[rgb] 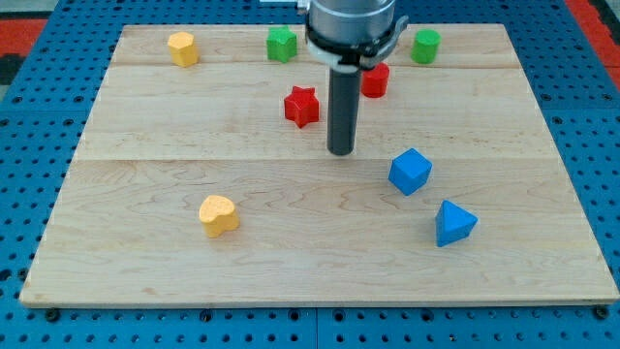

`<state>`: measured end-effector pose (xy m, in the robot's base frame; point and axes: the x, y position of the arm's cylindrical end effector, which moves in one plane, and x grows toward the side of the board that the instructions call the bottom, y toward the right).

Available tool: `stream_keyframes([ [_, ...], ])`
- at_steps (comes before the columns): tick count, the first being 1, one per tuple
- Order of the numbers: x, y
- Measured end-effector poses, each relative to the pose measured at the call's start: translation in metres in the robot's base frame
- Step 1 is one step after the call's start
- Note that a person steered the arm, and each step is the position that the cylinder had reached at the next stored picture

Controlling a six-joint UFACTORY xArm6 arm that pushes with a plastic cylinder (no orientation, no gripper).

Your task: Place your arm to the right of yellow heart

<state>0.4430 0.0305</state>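
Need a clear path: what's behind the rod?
The red block sits behind the rod, its left part hidden. My tip is right of the red star, far from the yellow heart.

From my tip (pixel 340 152), I see bare worktop (pixel 291 262) leftward and nearer to the yellow heart (pixel 218 215); only the red star (pixel 302 106) crowds its left.

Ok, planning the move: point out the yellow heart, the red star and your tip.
yellow heart (pixel 219 215), camera view, its top face
red star (pixel 301 106), camera view, its centre
my tip (pixel 340 152), camera view, rod's lower end
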Motion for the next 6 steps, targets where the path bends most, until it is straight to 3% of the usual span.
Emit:
stream_keyframes([
  [1,0.044,-0.004],
  [2,0.054,-0.032],
  [4,0.033,-0.005],
  [6,0.149,-0.018],
])
